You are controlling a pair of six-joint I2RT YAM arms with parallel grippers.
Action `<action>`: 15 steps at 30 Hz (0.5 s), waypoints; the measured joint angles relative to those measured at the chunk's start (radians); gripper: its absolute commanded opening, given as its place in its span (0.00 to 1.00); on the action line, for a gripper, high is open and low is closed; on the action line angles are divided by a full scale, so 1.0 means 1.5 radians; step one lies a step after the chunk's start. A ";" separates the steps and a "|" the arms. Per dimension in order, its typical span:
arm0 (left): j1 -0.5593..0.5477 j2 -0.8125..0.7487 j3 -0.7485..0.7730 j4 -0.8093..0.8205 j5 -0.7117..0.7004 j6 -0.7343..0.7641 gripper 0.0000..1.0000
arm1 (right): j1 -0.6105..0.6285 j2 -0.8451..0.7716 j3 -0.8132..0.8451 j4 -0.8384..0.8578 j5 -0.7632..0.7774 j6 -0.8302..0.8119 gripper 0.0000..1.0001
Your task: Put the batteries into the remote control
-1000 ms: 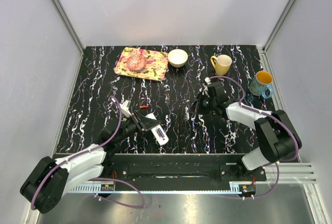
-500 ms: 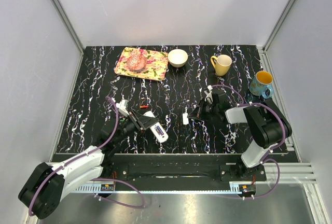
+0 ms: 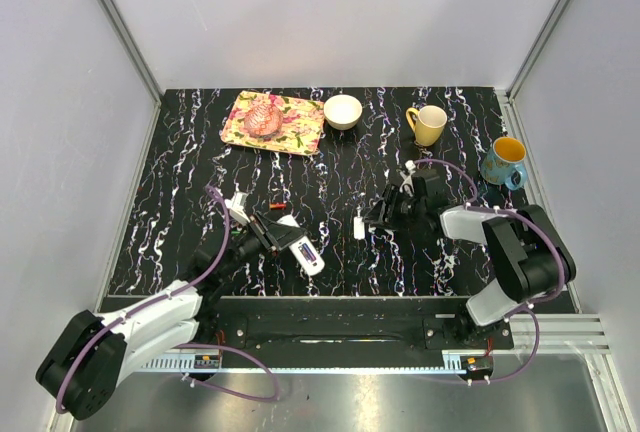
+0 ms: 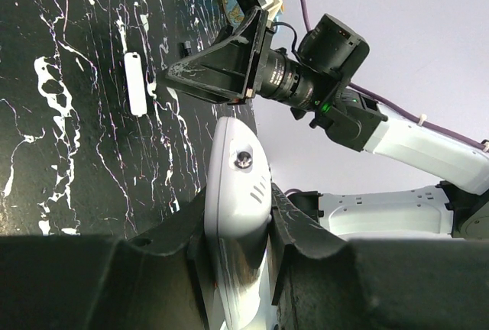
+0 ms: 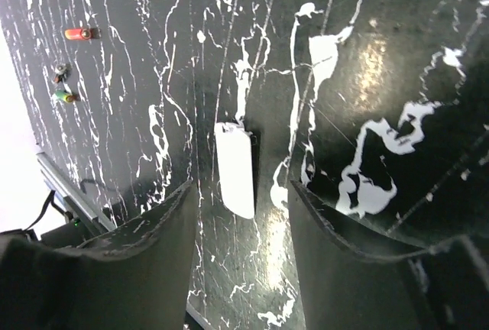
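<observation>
Left gripper pinches the remote control, so hold it steady; right gripper (spread over the white cover) should go for that cover on the bench.

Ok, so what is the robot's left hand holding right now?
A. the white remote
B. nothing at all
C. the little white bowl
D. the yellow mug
A: in the left wrist view, the left gripper is clamped on both sides of the white remote control, while the mug and bowl sit far away at the back of the table.
</observation>
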 measured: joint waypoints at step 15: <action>-0.003 -0.002 0.000 -0.001 0.000 0.000 0.00 | 0.147 -0.022 0.061 -0.204 0.194 -0.047 0.00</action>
